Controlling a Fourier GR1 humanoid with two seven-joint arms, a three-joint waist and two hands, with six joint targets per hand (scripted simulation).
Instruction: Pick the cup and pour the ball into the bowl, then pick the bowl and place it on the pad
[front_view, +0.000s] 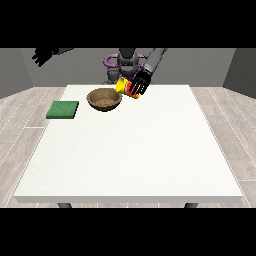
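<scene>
A brown bowl (104, 99) sits on the white table (135, 150) near its far edge. Just right of it, a cup (128, 88) with a yellow rim and red body is tipped on its side, its mouth pointing toward the bowl. The hand at the view's right (141, 81) has its black fingers curled round the cup and holds it above the table. No ball shows in this view. A green pad (63, 110) lies flat at the table's left side. The hand at the view's left (42, 55) hangs high off the table's far left corner.
The robot's torso (122, 65) stands behind the table's far edge. Wood-patterned floor surrounds the table on all sides. The table's near half holds nothing that I can see.
</scene>
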